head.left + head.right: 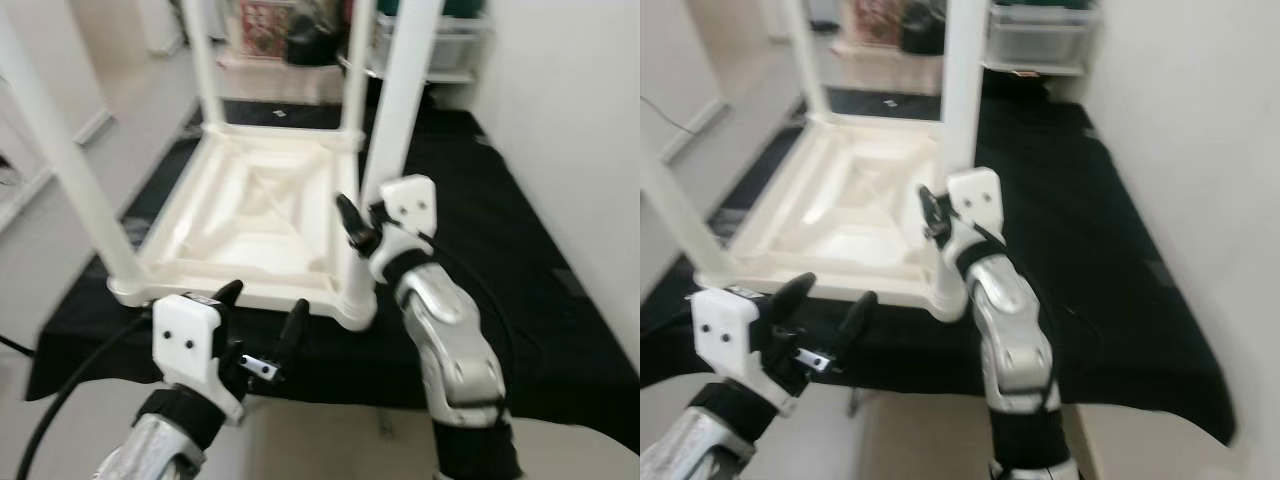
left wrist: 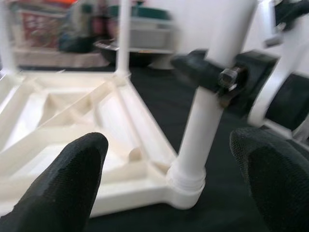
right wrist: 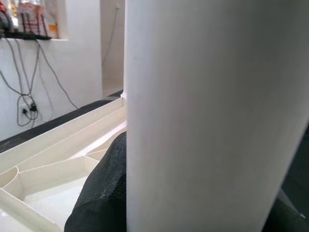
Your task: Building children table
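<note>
A white children's table (image 1: 250, 210) lies upside down on a black cloth, its legs pointing up. My right gripper (image 1: 365, 228) is shut around the near right leg (image 1: 400, 100), a short way above its socket at the corner. The right wrist view has that leg (image 3: 212, 116) very close, with one black finger (image 3: 104, 193) wrapped beside it. My left gripper (image 1: 262, 320) hangs open just in front of the table's near edge, holding nothing. Between its fingertips (image 2: 72, 183), the left wrist view looks at the leg (image 2: 207, 125) with the right gripper (image 2: 217, 77) clamped on it.
The black cloth (image 1: 520, 250) covers a raised work table under the children's table and runs to a white wall (image 1: 580, 100) on the right. Shelves with storage bins (image 1: 445, 45) stand at the back. A black cable (image 1: 60, 400) trails beside my left arm.
</note>
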Available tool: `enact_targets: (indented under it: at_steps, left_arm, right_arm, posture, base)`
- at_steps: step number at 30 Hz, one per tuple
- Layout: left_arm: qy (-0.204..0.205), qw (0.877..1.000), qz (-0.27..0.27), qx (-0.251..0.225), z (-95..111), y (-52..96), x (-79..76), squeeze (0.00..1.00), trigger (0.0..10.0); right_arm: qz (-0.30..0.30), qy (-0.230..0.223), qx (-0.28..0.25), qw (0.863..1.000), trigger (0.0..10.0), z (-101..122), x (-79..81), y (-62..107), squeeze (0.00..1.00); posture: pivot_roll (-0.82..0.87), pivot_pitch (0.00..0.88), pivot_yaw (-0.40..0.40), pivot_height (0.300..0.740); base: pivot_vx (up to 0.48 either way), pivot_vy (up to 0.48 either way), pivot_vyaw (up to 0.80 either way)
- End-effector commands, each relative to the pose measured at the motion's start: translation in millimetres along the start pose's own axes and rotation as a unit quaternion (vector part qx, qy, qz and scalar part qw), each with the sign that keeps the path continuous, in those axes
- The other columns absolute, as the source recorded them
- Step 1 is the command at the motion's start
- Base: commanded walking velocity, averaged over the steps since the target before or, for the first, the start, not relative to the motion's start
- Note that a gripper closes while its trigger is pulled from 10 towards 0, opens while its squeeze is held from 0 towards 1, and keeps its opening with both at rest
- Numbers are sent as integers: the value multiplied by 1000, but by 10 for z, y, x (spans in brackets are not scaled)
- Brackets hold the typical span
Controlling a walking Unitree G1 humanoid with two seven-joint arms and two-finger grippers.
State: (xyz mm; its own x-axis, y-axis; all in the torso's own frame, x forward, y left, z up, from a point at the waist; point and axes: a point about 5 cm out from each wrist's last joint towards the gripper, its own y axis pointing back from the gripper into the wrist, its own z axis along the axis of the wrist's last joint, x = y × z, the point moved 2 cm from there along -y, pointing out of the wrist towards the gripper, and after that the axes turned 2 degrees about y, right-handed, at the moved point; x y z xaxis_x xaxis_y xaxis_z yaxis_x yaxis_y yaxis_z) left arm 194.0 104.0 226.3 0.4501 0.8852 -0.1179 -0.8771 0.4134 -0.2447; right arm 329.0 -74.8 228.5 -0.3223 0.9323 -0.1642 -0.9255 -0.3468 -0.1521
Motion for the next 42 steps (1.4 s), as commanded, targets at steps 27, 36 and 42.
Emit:
enact_targets:
  at_steps: [27,36,42]
  left_arm:
    - [-1,1000,2,14,-14,16,8,0,10000]
    - [-10,1000,15,21,10,94,12,0,10000]
    - [-14,999,19,30,1,145,25,0,10000]
  right_arm:
    - [427,48,-63,901,10000,350,-115,-130,0]
    - [455,-18,-86,886,9294,537,-386,-323,0]
    - [514,-29,-75,854,0,513,-485,-277,0]
  posture:
    - [163,165,-69,740]
    - [225,197,-75,740]
    - [230,205,-74,740]
  base:
    - [0,0,0]
    - [0,0,0]
    - [0,0,0]
